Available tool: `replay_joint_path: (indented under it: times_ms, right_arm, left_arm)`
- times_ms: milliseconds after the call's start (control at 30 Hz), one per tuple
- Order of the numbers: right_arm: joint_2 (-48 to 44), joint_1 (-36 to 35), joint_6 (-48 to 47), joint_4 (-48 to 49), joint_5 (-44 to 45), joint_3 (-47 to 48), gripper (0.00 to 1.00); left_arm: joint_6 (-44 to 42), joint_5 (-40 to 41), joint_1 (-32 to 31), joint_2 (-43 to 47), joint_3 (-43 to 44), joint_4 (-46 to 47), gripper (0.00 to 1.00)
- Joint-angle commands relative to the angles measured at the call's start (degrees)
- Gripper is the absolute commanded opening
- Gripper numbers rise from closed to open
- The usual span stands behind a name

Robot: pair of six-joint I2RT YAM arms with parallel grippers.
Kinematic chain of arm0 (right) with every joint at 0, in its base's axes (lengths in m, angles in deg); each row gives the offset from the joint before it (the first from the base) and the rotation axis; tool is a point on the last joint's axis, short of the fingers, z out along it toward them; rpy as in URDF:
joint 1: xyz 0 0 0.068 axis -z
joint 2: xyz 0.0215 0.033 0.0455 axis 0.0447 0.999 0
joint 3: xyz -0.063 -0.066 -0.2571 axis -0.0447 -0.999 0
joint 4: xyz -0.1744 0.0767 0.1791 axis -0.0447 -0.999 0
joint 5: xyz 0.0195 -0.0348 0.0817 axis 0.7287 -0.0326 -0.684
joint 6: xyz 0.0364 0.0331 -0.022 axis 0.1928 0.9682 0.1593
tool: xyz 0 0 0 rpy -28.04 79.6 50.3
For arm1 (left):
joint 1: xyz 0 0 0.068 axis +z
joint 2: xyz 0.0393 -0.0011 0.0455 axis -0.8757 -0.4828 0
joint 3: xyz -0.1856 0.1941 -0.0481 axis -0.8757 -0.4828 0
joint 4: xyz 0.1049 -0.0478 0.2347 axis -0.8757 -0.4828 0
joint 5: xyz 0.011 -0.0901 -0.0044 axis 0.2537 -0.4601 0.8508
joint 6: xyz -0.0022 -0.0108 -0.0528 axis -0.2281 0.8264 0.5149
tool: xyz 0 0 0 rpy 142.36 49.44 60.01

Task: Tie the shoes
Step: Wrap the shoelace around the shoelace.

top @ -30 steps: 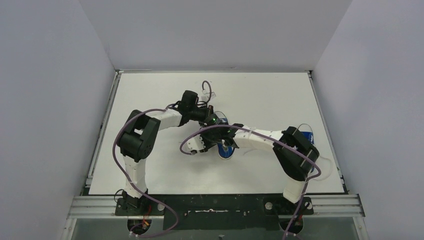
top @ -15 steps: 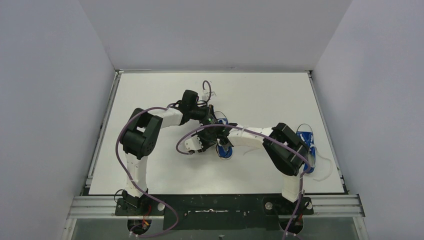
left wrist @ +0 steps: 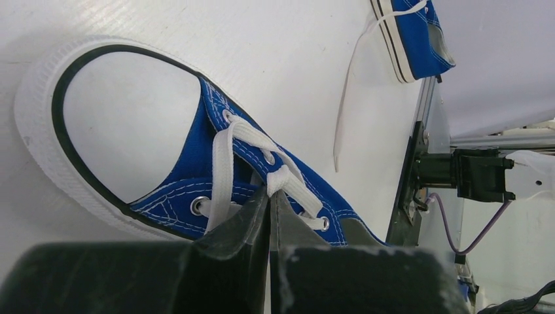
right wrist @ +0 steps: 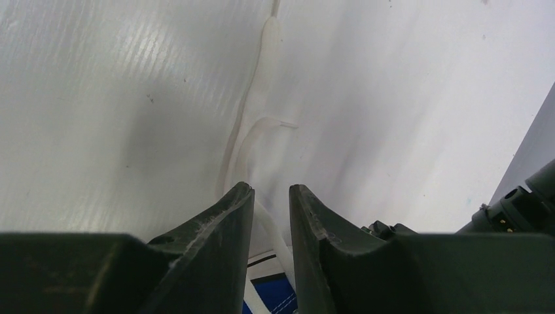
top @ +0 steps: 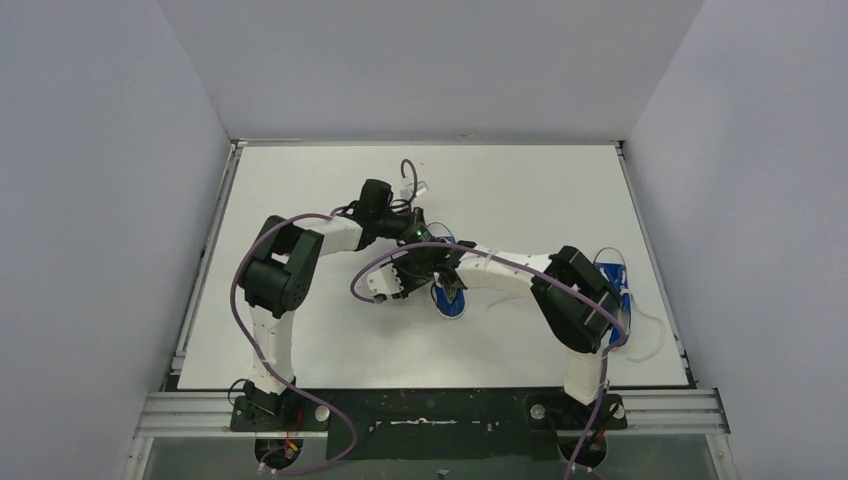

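Observation:
One blue shoe (top: pixel 450 300) with a white toe cap lies mid-table; it fills the left wrist view (left wrist: pixel 183 180). My left gripper (left wrist: pixel 269 191) is shut on a crossing of its white lace (left wrist: pixel 291 184). In the top view the left gripper (top: pixel 437 250) is partly hidden under the right forearm. My right gripper (top: pixel 452 289) hovers over the same shoe, jaws slightly apart. In the right wrist view a loose lace strand (right wrist: pixel 252 118) runs across the table and between the right gripper's (right wrist: pixel 271 191) fingers without being pinched. The second shoe (top: pixel 612 282) lies at the right, also seen in the left wrist view (left wrist: pixel 419 33).
A loose lace end (left wrist: pixel 345 98) trails over the white table (top: pixel 320 330) between the two shoes. The right arm's elbow (top: pixel 578 305) stands beside the second shoe. The metal rail (left wrist: pixel 419 163) marks the table edge. Grey walls enclose the table.
The right arm's elbow has swung left and forward, uncovering more of the second shoe. Both grippers have stayed nearly in place over the middle shoe.

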Motion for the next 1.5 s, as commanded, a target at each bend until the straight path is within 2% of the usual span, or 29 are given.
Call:
replay_joint_path:
  times_ms: [0, 367, 667, 833, 1000, 1033, 1067, 1100, 1167, 1300, 1467]
  right_arm:
    - [0.9, 0.7, -3.2, 2.9, 0.9, 3.5, 0.29]
    - [5.0, 0.9, -3.2, 1.7, 0.1, 4.7, 0.30]
    - [3.5, 0.1, -3.0, 2.4, 0.8, 1.4, 0.32]
    - [5.6, 0.3, -2.8, 2.6, 1.8, 2.7, 0.33]
    - [7.6, 0.6, -3.1, 1.6, 0.6, 3.6, 0.32]
    - [7.9, 0.6, -3.3, 0.7, 0.2, 3.8, 0.30]
    - [8.1, 0.5, -3.4, 0.2, -0.1, 3.8, 0.24]
    - [7.8, 0.5, -3.1, -0.1, -0.7, 3.6, 0.13]
    - [6.6, 0.0, -2.1, -0.7, -1.9, 3.4, 0.00]
    - [1.3, 0.0, 8.7, 2.5, -3.9, 2.9, 0.00]
    - [-6.3, 0.6, 32.2, 7.8, -4.6, 0.5, 0.00]
  left_arm:
    - [0.1, -3.2, -0.1, -0.4, -0.2, 1.8, 0.00]
    - [0.7, -3.0, -0.1, -0.5, -0.5, 2.3, 0.00]
    - [2.2, -3.5, 0.7, -1.0, -1.0, 4.8, 0.00]
    - [2.3, -4.3, 1.8, -2.8, 0.2, 3.3, 0.00]
    - [3.6, -4.2, 1.7, -2.1, -1.4, 5.9, 0.00]
    - [3.8, -4.3, 1.7, -1.9, -1.7, 6.4, 0.00]
    - [3.9, -4.3, 1.7, -1.8, -1.7, 6.5, 0.00]
    - [3.7, -4.3, 1.8, -1.6, -1.7, 6.2, 0.00]
    - [3.2, -4.3, 1.9, -1.3, -1.6, 5.8, 0.00]
    - [3.4, -4.8, 2.4, -0.6, -1.5, 5.0, 0.00]
    - [5.8, -4.1, 2.5, 2.3, -2.9, 5.0, 0.00]
